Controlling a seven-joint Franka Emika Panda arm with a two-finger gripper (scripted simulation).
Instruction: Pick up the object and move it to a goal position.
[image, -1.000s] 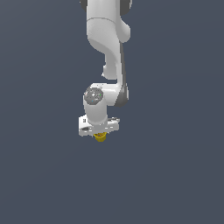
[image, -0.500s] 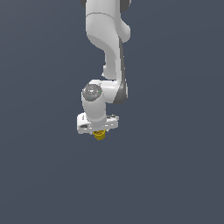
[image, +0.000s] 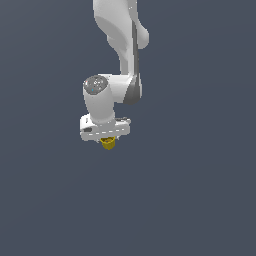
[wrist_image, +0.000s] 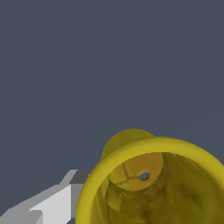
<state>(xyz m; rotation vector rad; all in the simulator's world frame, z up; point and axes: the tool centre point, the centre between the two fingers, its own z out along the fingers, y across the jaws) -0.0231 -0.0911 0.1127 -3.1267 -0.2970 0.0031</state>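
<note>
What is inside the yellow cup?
The wrist view looks into the cup: it holds nothing, only its mottled yellow wall and a small dark hole in the bottom. The frame cuts off part of the inside.

Flat, even simulator lighting, medium bright, background a uniform dull slate with no cast shadows. White arm (image: 120, 45) shaded softly, darker toward the exterior view's right. No glare. Exterior view slightly soft, low-res. Wrist view sharp; yellow cup (wrist_image: 153, 183) interior mottled, darker inside.
</note>
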